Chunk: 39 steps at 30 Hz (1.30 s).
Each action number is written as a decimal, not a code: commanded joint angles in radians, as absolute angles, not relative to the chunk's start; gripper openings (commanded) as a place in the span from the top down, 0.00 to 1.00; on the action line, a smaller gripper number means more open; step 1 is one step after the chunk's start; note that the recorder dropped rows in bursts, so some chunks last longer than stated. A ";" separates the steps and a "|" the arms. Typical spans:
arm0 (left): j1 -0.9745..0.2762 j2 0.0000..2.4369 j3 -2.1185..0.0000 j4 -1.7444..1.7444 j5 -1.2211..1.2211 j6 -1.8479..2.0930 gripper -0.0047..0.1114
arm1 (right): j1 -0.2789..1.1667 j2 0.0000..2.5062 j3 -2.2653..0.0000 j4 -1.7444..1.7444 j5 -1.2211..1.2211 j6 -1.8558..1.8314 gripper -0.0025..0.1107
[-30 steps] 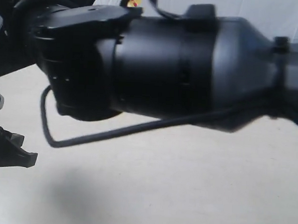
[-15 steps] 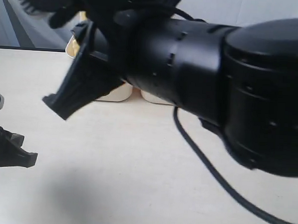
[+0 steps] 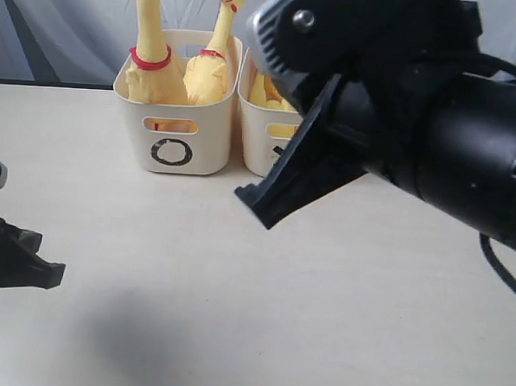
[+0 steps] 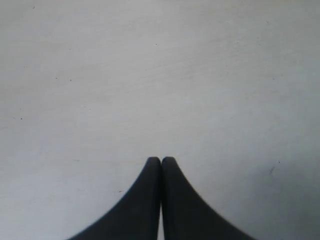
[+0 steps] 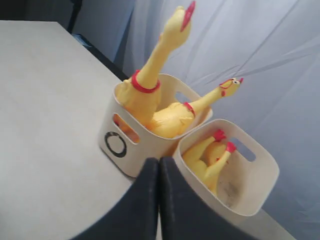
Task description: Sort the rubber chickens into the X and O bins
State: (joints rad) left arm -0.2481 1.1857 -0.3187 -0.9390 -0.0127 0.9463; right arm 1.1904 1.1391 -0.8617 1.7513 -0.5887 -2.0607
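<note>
Smooth yellow rubber chickens [image 3: 151, 84], matt cream plastic bins [image 3: 210, 143], matt pale tabletop [image 3: 234, 313].

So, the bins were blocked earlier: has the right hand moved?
Yes, the right hand has swung rightward, off the O bin, which it hid before.

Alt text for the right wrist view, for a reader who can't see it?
Two cream bins stand side by side on a pale table: the O bin holds a large rubber chicken and a smaller chicken, necks sticking up; the other bin holds several small chickens. The shut right gripper is in the foreground.
</note>
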 commanded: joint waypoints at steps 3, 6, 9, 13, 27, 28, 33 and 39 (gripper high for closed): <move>-0.248 1.182 -0.315 -0.943 -0.022 0.945 0.96 | 1.186 1.091 -0.859 1.744 -0.635 -2.059 0.99; -0.248 1.182 -0.315 -0.943 -0.022 0.945 0.96 | 1.186 1.042 -0.859 1.744 -0.635 -2.059 0.99; -0.248 1.182 -0.315 -0.943 -0.022 0.945 0.96 | 1.186 0.975 -0.859 1.744 -0.631 -2.059 0.99; -0.248 1.182 -0.315 -0.943 -0.022 0.945 0.96 | 1.186 0.903 -0.859 1.744 -0.639 -2.059 0.99; -0.248 1.182 -0.315 -0.943 -0.022 0.945 0.96 | 1.018 0.768 -0.859 1.744 -0.562 -2.059 0.99; -0.248 1.182 -0.315 -0.943 -0.022 0.945 0.96 | 0.978 0.763 -0.859 1.744 -0.510 -2.059 0.99; -0.248 1.182 -0.315 -0.943 -0.022 0.945 0.96 | 0.702 0.742 -0.858 1.744 -0.121 -2.059 0.99; -0.248 1.182 -0.315 -0.943 -0.022 0.945 0.96 | 0.427 0.706 -0.858 1.709 0.314 -2.059 0.99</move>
State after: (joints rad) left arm -0.2481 1.1857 -0.3187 -0.9390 -0.0127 0.9463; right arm 0.5259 0.7250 -0.8617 1.7323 0.1470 -2.0607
